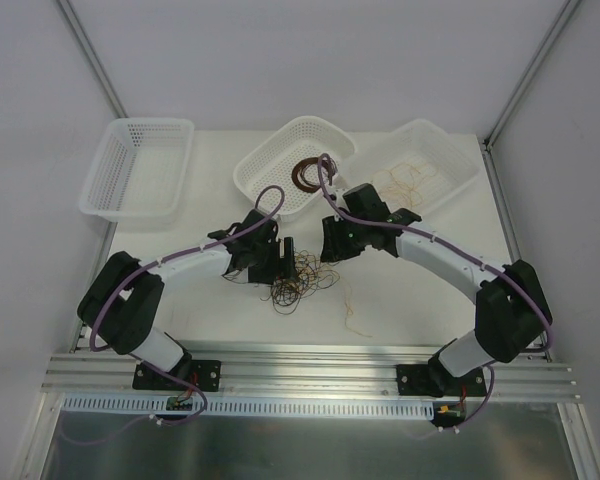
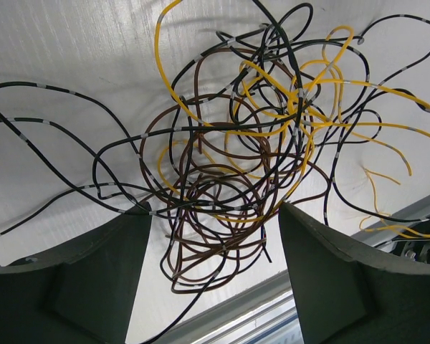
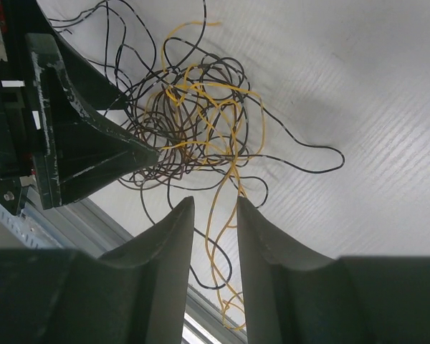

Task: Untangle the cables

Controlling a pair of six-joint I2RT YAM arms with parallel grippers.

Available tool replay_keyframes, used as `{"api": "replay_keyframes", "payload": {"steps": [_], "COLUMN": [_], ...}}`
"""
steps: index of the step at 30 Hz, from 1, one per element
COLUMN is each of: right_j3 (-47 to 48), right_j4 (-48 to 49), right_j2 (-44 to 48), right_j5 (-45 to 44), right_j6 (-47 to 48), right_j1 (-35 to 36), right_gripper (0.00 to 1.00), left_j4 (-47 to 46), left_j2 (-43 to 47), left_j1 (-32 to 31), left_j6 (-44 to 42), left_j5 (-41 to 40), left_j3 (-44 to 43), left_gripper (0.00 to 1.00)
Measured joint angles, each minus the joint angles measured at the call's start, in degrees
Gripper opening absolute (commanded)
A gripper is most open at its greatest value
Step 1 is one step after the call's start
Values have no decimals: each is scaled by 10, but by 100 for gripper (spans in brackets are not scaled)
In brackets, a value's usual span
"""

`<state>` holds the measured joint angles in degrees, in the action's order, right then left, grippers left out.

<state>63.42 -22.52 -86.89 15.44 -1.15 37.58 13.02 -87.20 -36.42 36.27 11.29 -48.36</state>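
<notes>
The cables (image 1: 298,280) lie as one tangle of thin black, dark brown and yellow-orange wires on the white table between the two arms. My left gripper (image 1: 280,262) is at the tangle's left edge. In the left wrist view it (image 2: 215,215) is wide open, with the brown and black loops (image 2: 222,193) seen between its fingers (image 2: 93,272). My right gripper (image 1: 332,243) hovers at the tangle's upper right. In the right wrist view it (image 3: 215,204) stands narrowly open above a yellow wire (image 3: 218,236), not touching it. The tangle (image 3: 193,129) lies just beyond its tips.
Three white mesh baskets stand at the back: an empty one (image 1: 140,165) on the left, a middle one (image 1: 280,150) holding a brown coil (image 1: 307,172), a right one (image 1: 450,160) holding tan wires. A loose tan wire (image 1: 355,310) lies right of the tangle. The metal rail (image 1: 310,375) runs along the near edge.
</notes>
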Motion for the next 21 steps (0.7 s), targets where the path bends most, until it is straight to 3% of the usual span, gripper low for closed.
{"api": "replay_keyframes", "payload": {"steps": [14,18,21], "right_j3": [0,0,0], "right_j4": [2,2,2], "right_j2": [-35,-42,-43], "right_j5": [1,1,0], "right_j6": [2,3,3], "right_j1": [17,19,20], "right_gripper": [24,12,9], "left_j4": [-13,-14,-17], "left_j2": [-9,-10,-11], "left_j1": [0,0,0], "left_j6": [5,5,5], "left_j5": [0,0,0], "left_j3": [5,5,7], "left_gripper": [71,70,70]}}
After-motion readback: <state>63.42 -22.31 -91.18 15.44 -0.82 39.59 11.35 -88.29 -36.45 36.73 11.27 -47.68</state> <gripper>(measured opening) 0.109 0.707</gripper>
